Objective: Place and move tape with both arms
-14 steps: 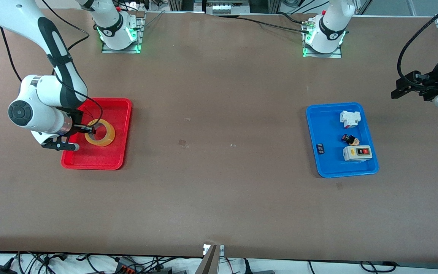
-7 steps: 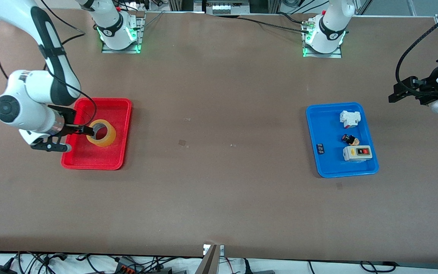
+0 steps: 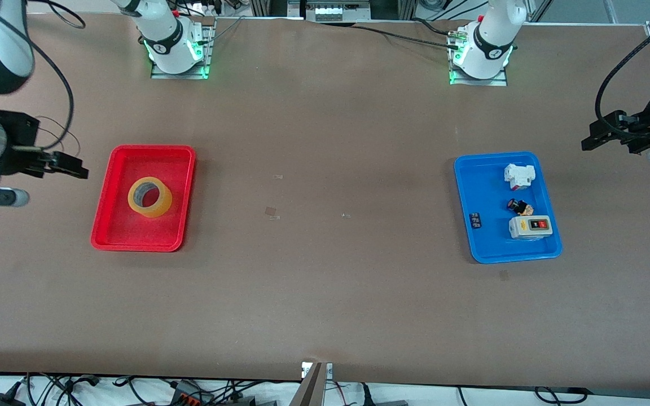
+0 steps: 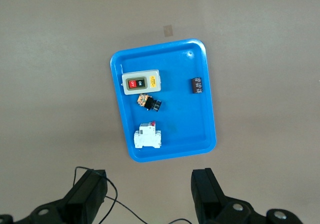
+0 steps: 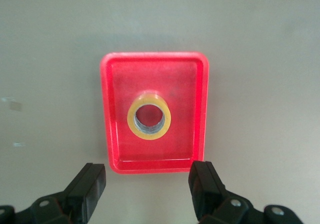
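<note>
The tape, a yellowish-tan ring with a wide hollow core, lies flat in the red tray toward the right arm's end of the table. It also shows in the right wrist view, inside the red tray. My right gripper is open and empty, up in the air over bare table just outside the tray; its own view shows it wide open. My left gripper hangs open and empty over the table's edge at the left arm's end, beside the blue tray; it is also open in the left wrist view.
A blue tray toward the left arm's end holds a white breaker, a grey switch box, a small black-and-orange part and a small black part. The left wrist view shows the same tray.
My right gripper has let go of the tape, risen and drawn back off the red tray toward the table's end. The tape stays in the tray. The left arm barely shifted.
</note>
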### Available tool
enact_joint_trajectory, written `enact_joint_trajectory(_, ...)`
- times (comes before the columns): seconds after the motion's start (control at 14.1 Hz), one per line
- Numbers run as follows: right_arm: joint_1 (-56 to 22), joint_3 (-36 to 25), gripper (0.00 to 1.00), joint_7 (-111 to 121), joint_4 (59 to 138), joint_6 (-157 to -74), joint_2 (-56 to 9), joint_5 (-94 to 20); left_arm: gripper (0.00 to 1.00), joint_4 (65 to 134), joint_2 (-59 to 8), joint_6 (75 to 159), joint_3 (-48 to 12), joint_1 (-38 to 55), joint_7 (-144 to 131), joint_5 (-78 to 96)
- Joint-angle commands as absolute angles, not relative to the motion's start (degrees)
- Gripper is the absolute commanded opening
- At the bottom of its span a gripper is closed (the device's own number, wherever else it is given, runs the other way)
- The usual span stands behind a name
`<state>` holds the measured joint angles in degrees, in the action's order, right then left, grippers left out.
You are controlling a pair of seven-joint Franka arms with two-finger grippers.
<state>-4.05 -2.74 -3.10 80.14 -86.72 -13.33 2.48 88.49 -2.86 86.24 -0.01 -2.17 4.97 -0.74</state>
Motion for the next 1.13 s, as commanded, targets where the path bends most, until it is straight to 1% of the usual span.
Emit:
enact_joint_trajectory(0.0, -4.04, -2.72, 1.0, -2.73, 75.94, -85.25, -15.64, 2.29, 1.0, 89.03, -1.58, 85.61, -0.18, -2.64, 5.36, -0.44)
enact_joint_trajectory(0.28, -3.96, -2.72, 1.0, -2.64, 75.94, -92.52, -15.82, 2.02, 1.0, 89.82, -1.14, 85.6, -0.26, -2.72, 5.45, -0.53)
enact_joint_trajectory(0.42, -3.52, -2.9, 1.0, -2.55, 76.02, -96.31, -15.91, 0.1, 1.0, 93.15, 1.57, 86.22, -0.26, -2.81, 5.54, -0.53)
enact_joint_trajectory(0.49, -2.56, -2.99, 1.0, -2.46, 76.2, -97.2, -16.34, -2.17, 1.0, 93.42, 1.76, 86.22, -0.26, -2.9, 5.54, -0.53)
enact_joint_trajectory(0.64, -0.88, -2.81, 1.0, -0.89, 77.95, -96.95, -15.82, -4.04, 1.0, 92.82, 1.41, 86.57, -0.26, -2.81, 5.45, -0.44)
enact_joint_trajectory(0.85, -0.97, -2.99, 1.0, 2.37, 79.36, -94.58, -14.51, -1.51, 1.0, 92.64, 1.32, 87.01, -0.09, -2.46, 5.45, -0.53)
enact_joint_trajectory(0.99, -1.4, -2.9, 1.0, 2.2, 83.3, -96.66, -11.71, 0.78, 1.0, 92.64, 1.23, 87.1, 0.26, -2.29, 5.45, -0.53)
enact_joint_trajectory(1.06, -1.41, -2.9, 1.0, 2.2, 87.76, -99.38, -9.08, 0.88, 1.0, 92.46, 1.14, 87.19, 0.44, -2.29, 5.45, -0.44)
